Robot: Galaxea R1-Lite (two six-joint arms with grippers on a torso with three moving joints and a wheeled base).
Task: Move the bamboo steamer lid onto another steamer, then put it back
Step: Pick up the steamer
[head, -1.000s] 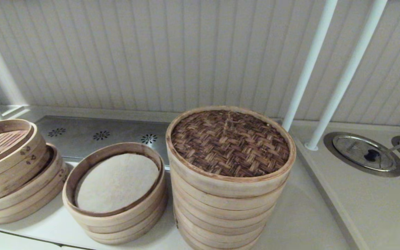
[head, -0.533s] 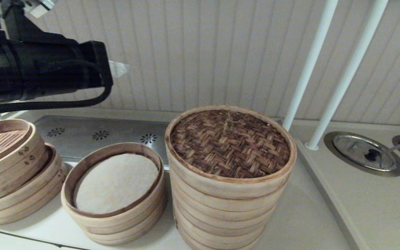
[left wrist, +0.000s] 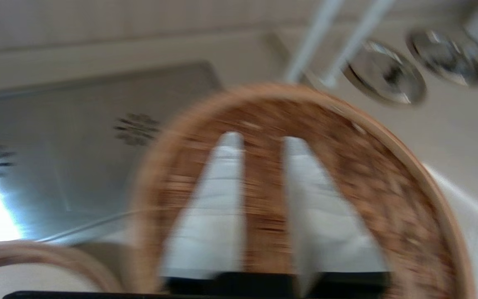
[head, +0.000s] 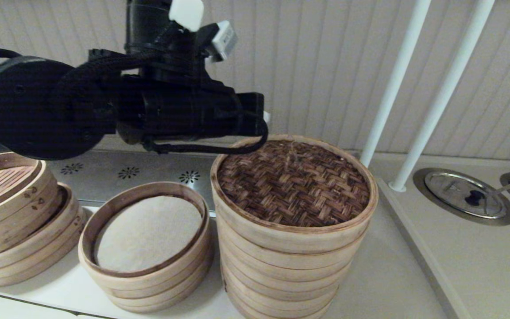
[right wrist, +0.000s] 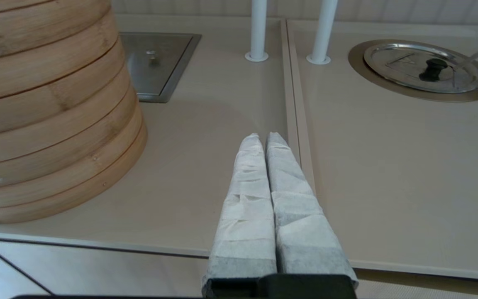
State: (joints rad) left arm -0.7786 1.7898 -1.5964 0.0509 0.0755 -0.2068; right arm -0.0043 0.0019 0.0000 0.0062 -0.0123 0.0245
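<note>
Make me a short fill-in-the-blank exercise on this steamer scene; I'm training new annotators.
1. The bamboo steamer lid sits on the ___ stack of steamers.
2. The short steamer beside it is lined with a ___ cloth.
3. The left gripper hangs over the lid with its fingers ___.
4. The right gripper is ___, over the counter.

Missing words: tallest; white; apart; shut

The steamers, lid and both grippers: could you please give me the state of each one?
bamboo steamer lid: seated on tallest stack, not gripped
cloth-lined steamer: uncovered
slatted basket: tilted, uncovered
left gripper: above lid, jaws apart, empty
right gripper: jaws shut, empty, parked over counter
</note>
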